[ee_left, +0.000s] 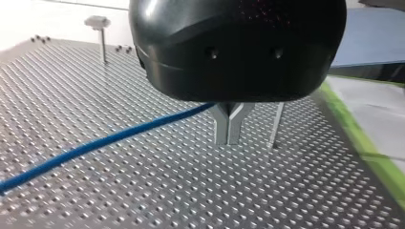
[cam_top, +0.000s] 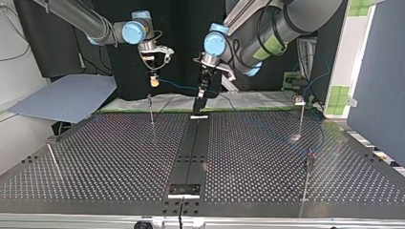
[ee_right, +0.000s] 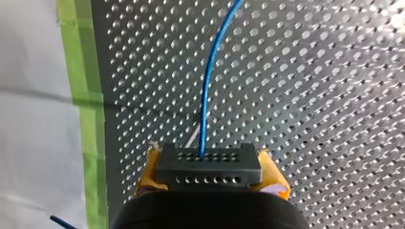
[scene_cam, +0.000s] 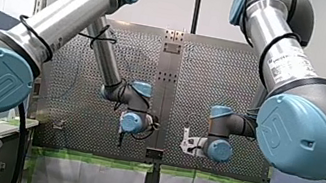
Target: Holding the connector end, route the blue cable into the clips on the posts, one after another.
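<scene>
Perforated metal bench [cam_top: 119,157], edged with green tape [ee_right: 88,119] and a white sheet [ee_right: 33,95] beyond the tape; a black centre strip [cam_top: 191,152] divides it. Well to the side of my right tool, a leaning post [cam_top: 51,155] stands at the bench's edge.

My right arm enters the top view from above with its wrist turned down. My right tool [cam_top: 154,82] hangs clear above the bench. Its yellow pads [ee_right: 273,177] are clamped on the black connector [ee_right: 208,164], one at each side. The blue cable [ee_right: 206,95] leaves the connector's front face and runs ahead of the tool. A thin post [cam_top: 151,109] stands just under this tool.

My left arm also points down. My left tool [cam_top: 197,106] hangs over the end of the centre strip nearest the arms. Its metal fingers [ee_left: 222,126] meet at the tips, and the blue cable runs into the fork above them. A slanting post [ee_left: 277,123] stands just behind the fingers. A clip-topped post [cam_top: 301,114] and a nearer post [cam_top: 307,179] stand well apart from the left tool.
</scene>
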